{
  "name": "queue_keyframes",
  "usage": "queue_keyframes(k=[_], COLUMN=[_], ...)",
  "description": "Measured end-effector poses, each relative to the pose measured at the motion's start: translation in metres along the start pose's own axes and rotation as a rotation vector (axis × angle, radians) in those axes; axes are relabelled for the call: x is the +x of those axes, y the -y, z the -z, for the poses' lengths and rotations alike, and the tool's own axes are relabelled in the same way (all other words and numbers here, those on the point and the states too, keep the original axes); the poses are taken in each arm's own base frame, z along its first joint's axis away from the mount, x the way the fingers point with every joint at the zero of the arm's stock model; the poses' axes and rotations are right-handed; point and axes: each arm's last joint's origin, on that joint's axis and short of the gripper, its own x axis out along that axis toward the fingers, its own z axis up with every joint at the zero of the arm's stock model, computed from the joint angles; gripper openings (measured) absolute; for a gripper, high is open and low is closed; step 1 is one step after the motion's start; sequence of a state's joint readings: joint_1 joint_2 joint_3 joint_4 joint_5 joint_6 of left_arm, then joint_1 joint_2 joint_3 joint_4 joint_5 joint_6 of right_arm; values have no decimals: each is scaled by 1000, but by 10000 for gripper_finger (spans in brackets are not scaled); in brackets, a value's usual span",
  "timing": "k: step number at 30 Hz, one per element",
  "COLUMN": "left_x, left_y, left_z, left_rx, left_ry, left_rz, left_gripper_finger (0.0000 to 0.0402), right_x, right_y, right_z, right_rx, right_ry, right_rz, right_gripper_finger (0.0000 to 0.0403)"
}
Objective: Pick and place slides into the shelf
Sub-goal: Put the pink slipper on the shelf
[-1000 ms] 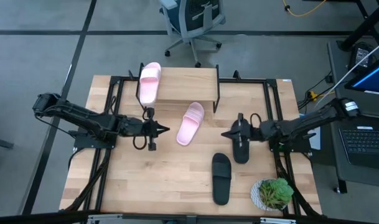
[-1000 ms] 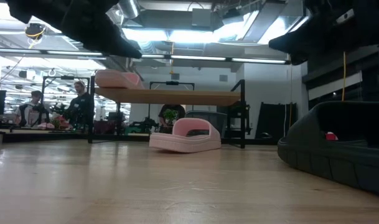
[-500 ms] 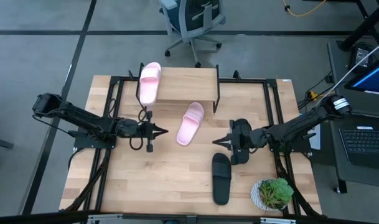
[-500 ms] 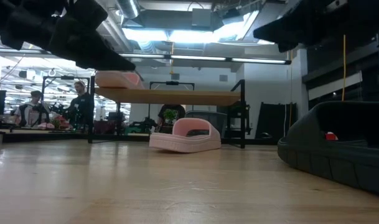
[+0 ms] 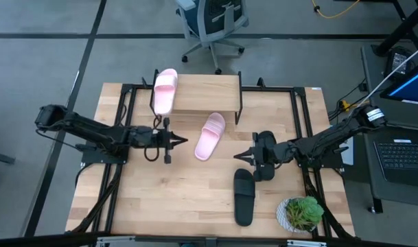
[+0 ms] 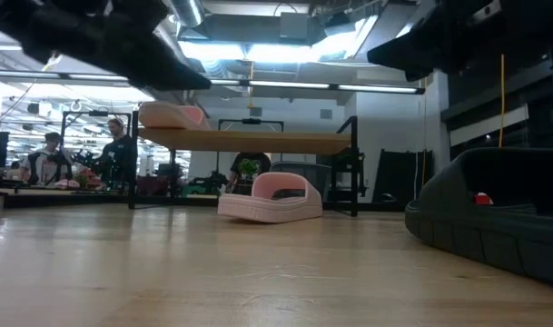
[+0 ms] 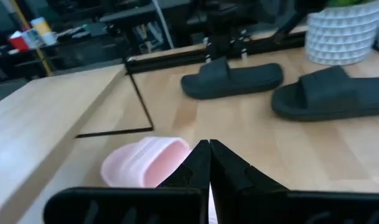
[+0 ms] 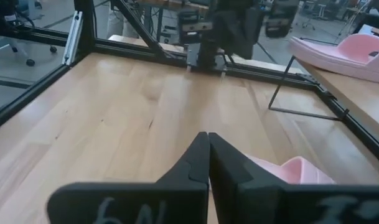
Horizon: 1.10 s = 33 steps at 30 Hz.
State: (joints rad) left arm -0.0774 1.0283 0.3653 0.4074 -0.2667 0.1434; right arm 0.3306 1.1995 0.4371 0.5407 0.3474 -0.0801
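The shelf (image 5: 209, 93) stands at the table's far middle, and one pale pink slide (image 5: 165, 90) lies sole-down on its left end. The other pink slide (image 5: 210, 136) lies on the table in front of the shelf. My left gripper (image 5: 184, 142) hangs shut above the table just left of it; in the left wrist view my left gripper (image 7: 208, 145) points past this pink slide (image 7: 145, 163). My right gripper (image 5: 237, 156) hangs shut to its right. One black slide (image 5: 244, 196) lies near the front; another black slide (image 5: 264, 174) is partly hidden under my right arm.
A white pot with a green plant (image 5: 301, 213) stands at the table's near right corner. Black frame rails (image 5: 130, 110) run along the table's left, right and far sides. Bare wood (image 5: 167, 199) lies at the near left. People (image 6: 117, 150) are in the room beyond.
My right gripper has gone toward the table's left, out past the black slide under it and nearer the pink slide on the table, staying shut and above the table. The slides have kept their places.
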Motion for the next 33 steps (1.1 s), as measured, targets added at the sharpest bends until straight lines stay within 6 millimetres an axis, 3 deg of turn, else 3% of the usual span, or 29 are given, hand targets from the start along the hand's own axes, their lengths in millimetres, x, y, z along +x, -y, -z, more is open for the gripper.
queue_keyframes(k=[6,18,26,33], left_x=[14,80,115,137], left_y=[-12,-15,-12,-7], left_z=[-19,-35,-40,-32], left_rx=[24,244,380,479], left_ry=[-96,-318,-370,-416], left_rz=[-38,26,23,40], left_gripper_finger=[0,0,0,0], right_x=[-2,-2,-2,-2], right_y=[4,5,5,5], right_z=[11,7,8,9], right_rx=[72,-4,-8,-7], right_ry=[-2,43,34,31], right_rz=[20,26,22,22], right_gripper_finger=[4,4,7,9])
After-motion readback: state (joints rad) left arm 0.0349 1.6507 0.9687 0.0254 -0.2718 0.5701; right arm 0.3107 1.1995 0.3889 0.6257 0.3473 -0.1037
